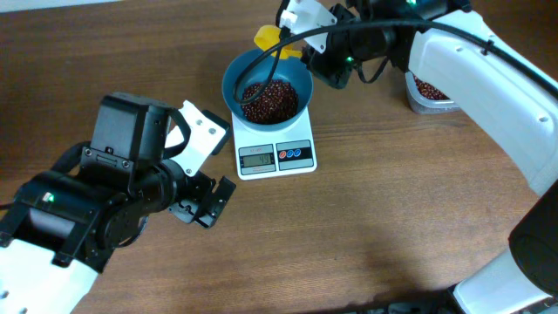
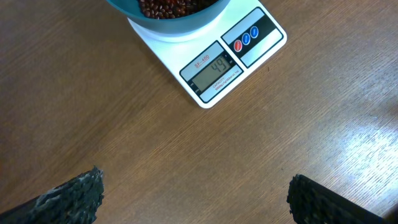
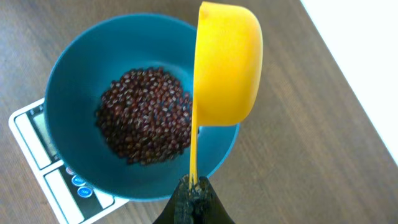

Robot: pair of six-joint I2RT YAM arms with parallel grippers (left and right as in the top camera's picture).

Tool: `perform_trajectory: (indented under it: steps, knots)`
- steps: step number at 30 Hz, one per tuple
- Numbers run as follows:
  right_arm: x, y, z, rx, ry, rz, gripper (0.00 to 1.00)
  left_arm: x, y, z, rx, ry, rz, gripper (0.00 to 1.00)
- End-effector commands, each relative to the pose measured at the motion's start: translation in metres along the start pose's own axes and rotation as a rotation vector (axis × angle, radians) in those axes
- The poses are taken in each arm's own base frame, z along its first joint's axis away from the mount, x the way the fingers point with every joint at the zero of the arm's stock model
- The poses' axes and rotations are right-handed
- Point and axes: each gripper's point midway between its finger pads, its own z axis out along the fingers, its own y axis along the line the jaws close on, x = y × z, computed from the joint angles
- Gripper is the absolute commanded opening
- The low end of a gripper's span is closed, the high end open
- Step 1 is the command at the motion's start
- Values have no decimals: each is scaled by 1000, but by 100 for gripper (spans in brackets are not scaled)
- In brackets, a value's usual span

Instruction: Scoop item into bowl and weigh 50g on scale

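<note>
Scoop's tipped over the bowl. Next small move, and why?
Probably add a few more beans: the scale reads 49, short of 50. The right gripper holds the yellow scoop tipped at the bowl rim, so a slight further tilt, if any remain, seems best.

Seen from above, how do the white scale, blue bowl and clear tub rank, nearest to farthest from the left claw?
1. Small white rectangular digital scale, close by the left claw.
2. Round teal-blue plastic bowl, atop the scale, farther back.
3. Clear plastic tub, far right.
</note>
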Motion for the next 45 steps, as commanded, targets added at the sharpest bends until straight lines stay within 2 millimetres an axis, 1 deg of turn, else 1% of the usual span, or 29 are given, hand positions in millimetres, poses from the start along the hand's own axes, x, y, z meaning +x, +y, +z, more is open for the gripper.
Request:
perform_trajectory:
  steps: [1, 3, 5, 6, 7, 9, 10, 11, 13, 14, 15, 16, 17, 18, 19, 23, 28, 29, 32, 38, 39, 40, 42, 44, 45]
  knots:
    - [-23, -15, -24, 84, -72, -27, 4, 1, -1, 0, 9, -1, 12, 98]
    - [-29, -34, -36, 196, -77, -36, 4, 1, -1, 0, 8, -1, 12, 98]
    - [-22, -61, -55, 363, -14, -27, 4, 1, -1, 0, 9, -1, 12, 99]
    - [-15, -76, -66, 455, 34, -15, 4, 1, -1, 0, 8, -1, 12, 98]
    - [7, -103, -89, 615, 142, 24, 4, 1, -1, 0, 8, -1, 12, 98]
    - [39, -130, -115, 774, 279, 79, 4, 1, -1, 0, 9, -1, 12, 98]
    - [66, -147, -135, 871, 379, 128, 4, 1, -1, 0, 9, -1, 12, 98]
    - [99, -159, -154, 923, 479, 179, 4, 1, -1, 0, 9, -1, 12, 98]
    - [138, -164, -167, 914, 565, 259, 4, 1, -1, 0, 9, -1, 12, 98]
    - [165, -162, -175, 909, 595, 374, 4, 1, -1, 0, 9, -1, 12, 98]
    - [191, -152, -174, 838, 605, 483, 4, 1, -1, 0, 9, -1, 12, 98]
    - [200, -139, -163, 726, 569, 547, 4, 1, -1, 0, 9, -1, 12, 99]
    - [198, -125, -148, 595, 504, 584, 4, 1, -1, 0, 8, -1, 12, 98]
    - [192, -113, -137, 499, 456, 600, 4, 1, -1, 0, 9, -1, 12, 98]
    - [194, -104, -133, 455, 463, 608, 4, 1, -1, 0, 9, -1, 12, 98]
    - [226, -69, -109, 356, 564, 629, 4, 1, -1, 0, 8, -1, 12, 99]
    - [255, -42, -84, 302, 616, 640, 4, 1, -1, 0, 8, -1, 12, 99]
    - [254, -39, -80, 285, 605, 644, 4, 1, -1, 0, 8, -1, 12, 98]
    - [236, -32, -68, 203, 500, 664, 4, 1, -1, 0, 9, -1, 12, 98]
    - [235, -39, -65, 221, 482, 658, 4, 1, -1, 0, 9, -1, 12, 98]
    - [236, -40, -62, 221, 485, 658, 4, 1, -1, 0, 8, -1, 12, 98]
    - [240, -41, -55, 214, 492, 660, 4, 1, -1, 0, 9, -1, 12, 98]
    - [244, -42, -51, 218, 506, 660, 4, 1, -1, 0, 9, -1, 12, 98]
    - [257, -51, -58, 292, 573, 643, 4, 1, -1, 0, 9, -1, 12, 99]
    - [259, -53, -60, 308, 586, 639, 4, 1, -1, 0, 9, -1, 12, 98]
